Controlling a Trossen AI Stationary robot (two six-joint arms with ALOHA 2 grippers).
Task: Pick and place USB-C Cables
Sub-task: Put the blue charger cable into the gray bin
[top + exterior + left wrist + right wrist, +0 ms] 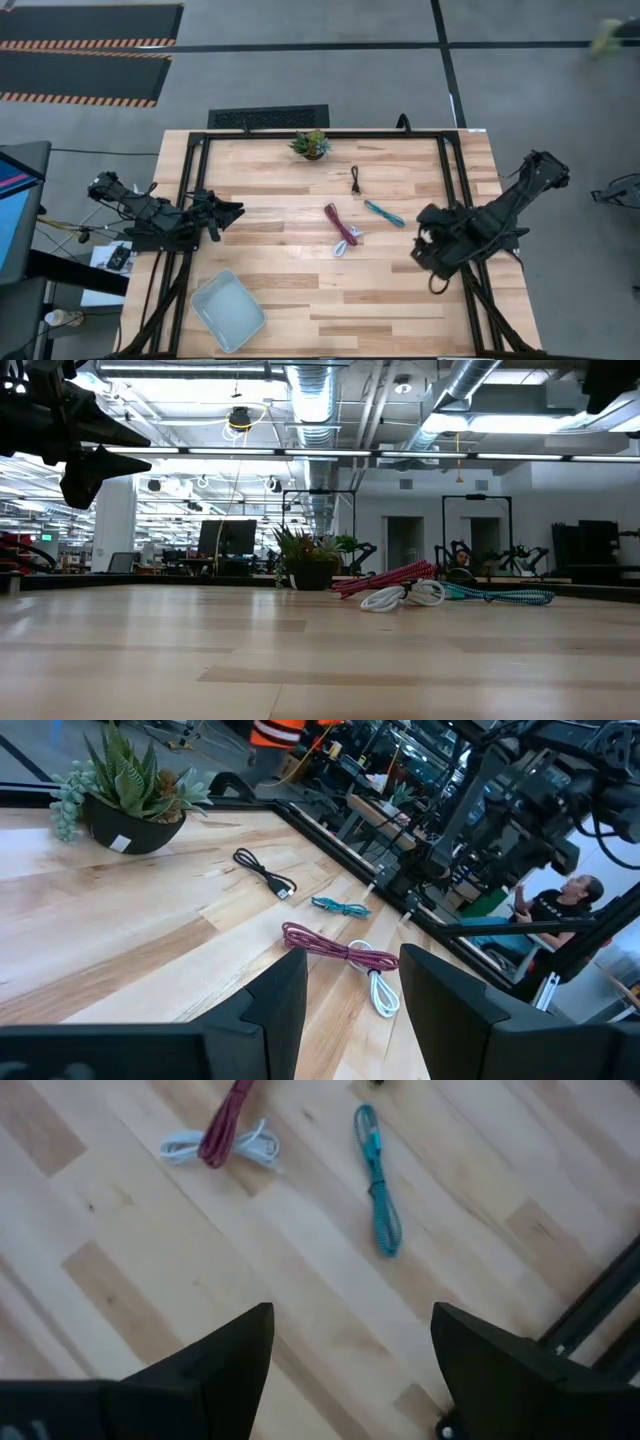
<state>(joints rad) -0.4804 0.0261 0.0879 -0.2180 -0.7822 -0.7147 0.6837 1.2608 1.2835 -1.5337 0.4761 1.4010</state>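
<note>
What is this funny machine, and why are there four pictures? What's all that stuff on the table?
It is a robot with two dark arms at a pale wooden table. One camera looks down from above, one peeks along the tabletop, and one rides on each wrist. The left gripper and right gripper are both open and hold nothing. On the table lie a teal braided cable, a dark red cable lying over a white cable, a thin black cable, a small green potted plant and a pale blue square tray.
</note>
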